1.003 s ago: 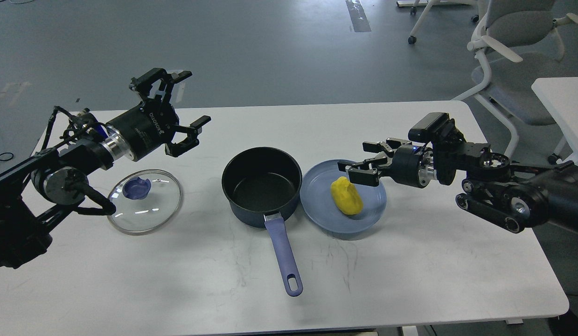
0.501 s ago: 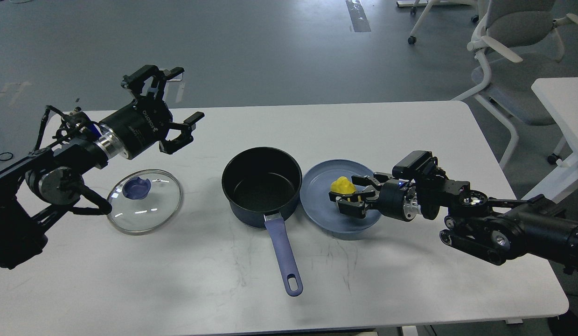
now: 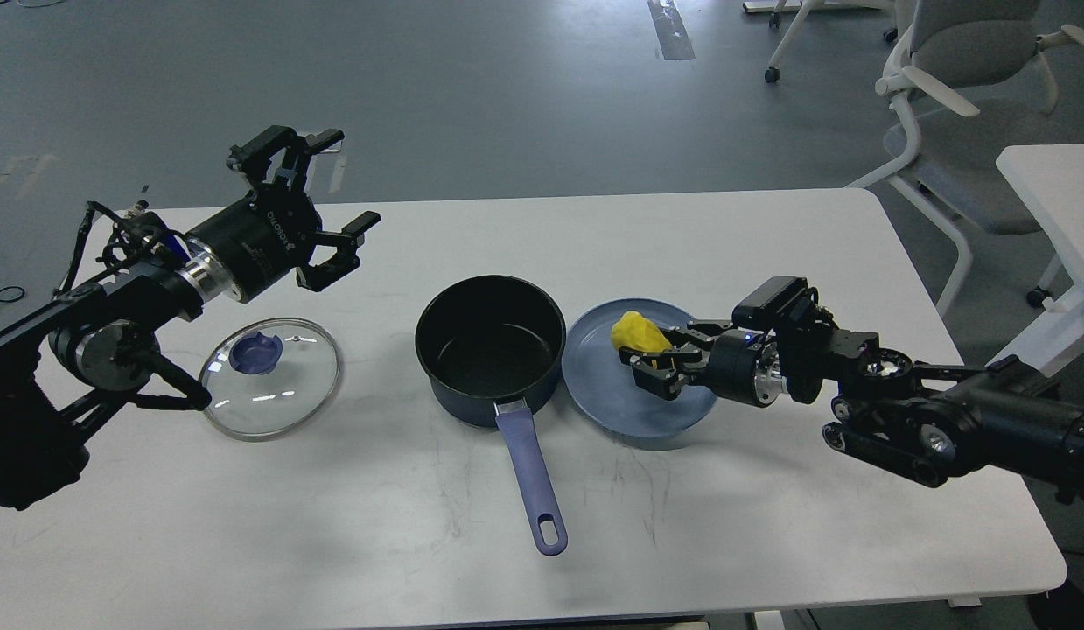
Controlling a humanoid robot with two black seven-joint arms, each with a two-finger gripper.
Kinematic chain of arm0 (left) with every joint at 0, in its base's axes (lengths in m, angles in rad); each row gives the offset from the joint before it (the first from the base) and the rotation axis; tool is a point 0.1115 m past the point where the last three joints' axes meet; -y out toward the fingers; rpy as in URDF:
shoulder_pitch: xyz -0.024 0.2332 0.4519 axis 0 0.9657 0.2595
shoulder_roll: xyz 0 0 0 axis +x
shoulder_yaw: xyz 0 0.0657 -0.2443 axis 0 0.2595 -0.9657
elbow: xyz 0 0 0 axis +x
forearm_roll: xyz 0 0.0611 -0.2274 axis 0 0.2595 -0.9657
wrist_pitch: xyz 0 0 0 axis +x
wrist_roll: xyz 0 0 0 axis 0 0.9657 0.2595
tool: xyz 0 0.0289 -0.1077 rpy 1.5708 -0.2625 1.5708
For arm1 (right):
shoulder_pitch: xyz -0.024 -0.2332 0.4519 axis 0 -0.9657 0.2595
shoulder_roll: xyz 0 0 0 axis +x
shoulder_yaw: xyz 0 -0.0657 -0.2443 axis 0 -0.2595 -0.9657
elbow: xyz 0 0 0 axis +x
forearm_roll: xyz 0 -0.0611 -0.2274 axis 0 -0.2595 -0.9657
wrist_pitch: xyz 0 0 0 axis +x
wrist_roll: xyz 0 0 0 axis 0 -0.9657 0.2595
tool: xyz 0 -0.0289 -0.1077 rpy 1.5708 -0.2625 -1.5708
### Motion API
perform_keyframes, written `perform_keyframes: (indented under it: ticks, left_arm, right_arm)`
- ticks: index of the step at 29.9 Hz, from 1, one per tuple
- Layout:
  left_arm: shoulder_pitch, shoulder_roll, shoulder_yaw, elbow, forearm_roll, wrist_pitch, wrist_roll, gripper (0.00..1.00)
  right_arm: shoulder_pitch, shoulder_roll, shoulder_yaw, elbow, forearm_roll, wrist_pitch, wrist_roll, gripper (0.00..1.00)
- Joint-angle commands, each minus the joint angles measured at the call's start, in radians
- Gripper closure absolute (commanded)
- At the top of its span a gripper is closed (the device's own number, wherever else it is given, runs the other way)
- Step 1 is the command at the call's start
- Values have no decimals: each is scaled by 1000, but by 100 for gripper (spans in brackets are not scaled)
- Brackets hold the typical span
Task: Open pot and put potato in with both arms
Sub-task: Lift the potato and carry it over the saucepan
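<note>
While lumpy yellow potato (image 3: 639,333) sits in right pincer (image 3: 653,360), pot (image 3: 492,348) open.

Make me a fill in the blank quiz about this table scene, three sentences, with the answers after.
1. The glass lid lies on the ____, left of the pot.
2. The right gripper is closed on the ____.
3. The left gripper, holding nothing, is ____.

Missing words: table; potato; open

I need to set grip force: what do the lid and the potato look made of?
The lid: clear glass, by its transparency and glints, with a metal-looking rim and a blue knob, probably plastic. The potato: uniform bright yellow, matte and lumpy, so likely a plastic or foam replica; its hardness cannot be judged.
</note>
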Motion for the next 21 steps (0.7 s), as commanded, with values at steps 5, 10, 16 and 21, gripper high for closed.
perform_keyframes:
  ticks: [5,10,16,21]
  left_arm:
    - [-3,4,-5,-2,-1,-1,-1,2]
    - [-3,6,-5,-2,-1,-1,-1,2]
    - [0,17,-21,-6,-1,-3,-1,2]
    - [0,24,-22,-9,-2,-3,-1,2]
  right_arm:
    - [252,9,1,8,16,10,22,76]
    - [295,180,-34,5,13,87,58,75]
    - [277,302,-84,-64,13,98,55,62]
    - [254,310,-77,-89,40,98,39,0]
